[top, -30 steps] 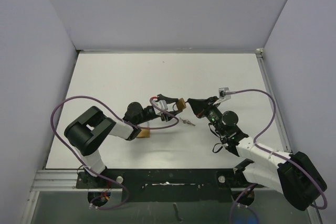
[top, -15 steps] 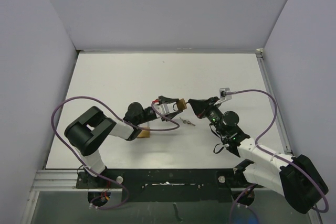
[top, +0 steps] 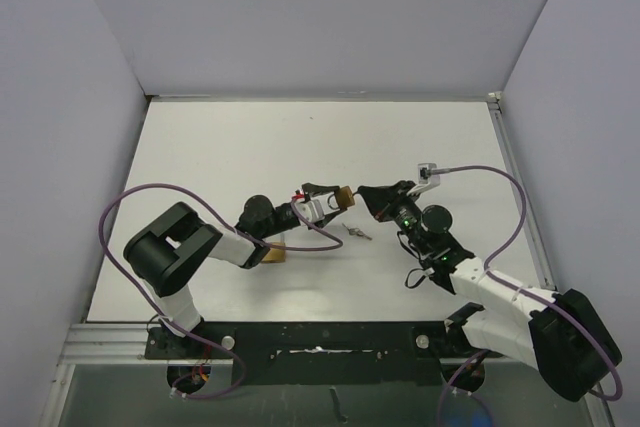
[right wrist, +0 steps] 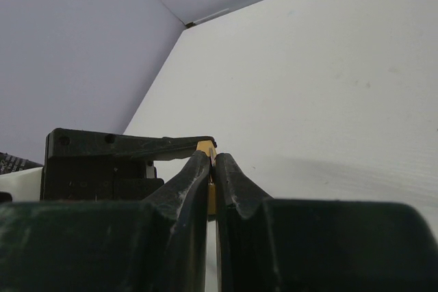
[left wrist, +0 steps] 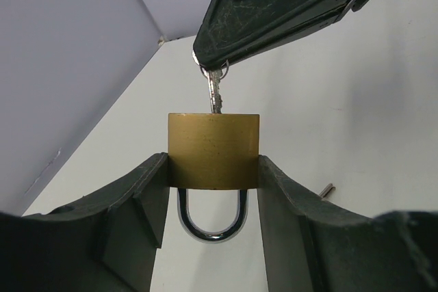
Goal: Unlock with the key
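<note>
Left wrist view, closest in: the left fingers are clamped on either side of the brass padlock, holding it above the desk with its steel shackle pointing back at the camera. Just past it the key meets the body's far face, its head pinched between the right fingers, which block the view beyond; how deep the blade sits I cannot tell. Farther off, a small loose metal piece lies on the desk, clear of both arms, with grey walls behind.
</note>
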Controlling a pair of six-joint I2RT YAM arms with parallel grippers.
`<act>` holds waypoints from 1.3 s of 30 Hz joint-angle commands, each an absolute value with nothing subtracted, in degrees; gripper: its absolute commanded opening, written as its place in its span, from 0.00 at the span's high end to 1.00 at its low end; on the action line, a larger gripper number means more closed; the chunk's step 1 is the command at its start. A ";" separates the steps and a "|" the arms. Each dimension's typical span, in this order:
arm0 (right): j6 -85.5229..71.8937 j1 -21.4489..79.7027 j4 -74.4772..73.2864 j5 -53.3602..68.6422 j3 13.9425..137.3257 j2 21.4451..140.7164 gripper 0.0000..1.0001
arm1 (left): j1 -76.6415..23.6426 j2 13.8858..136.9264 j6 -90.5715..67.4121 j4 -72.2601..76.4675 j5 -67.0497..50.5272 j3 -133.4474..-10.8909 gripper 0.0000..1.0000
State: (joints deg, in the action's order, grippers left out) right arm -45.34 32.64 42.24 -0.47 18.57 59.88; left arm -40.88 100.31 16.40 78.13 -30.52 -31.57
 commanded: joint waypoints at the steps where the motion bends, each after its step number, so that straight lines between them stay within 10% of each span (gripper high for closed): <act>1: -47.99 32.55 36.59 -1.91 21.41 61.46 1.00 | -42.43 99.74 18.96 86.84 -29.73 -34.85 1.00; 39: -35.43 23.20 27.14 4.96 27.03 63.54 1.00 | -36.31 94.06 4.25 83.69 -21.84 -25.08 1.00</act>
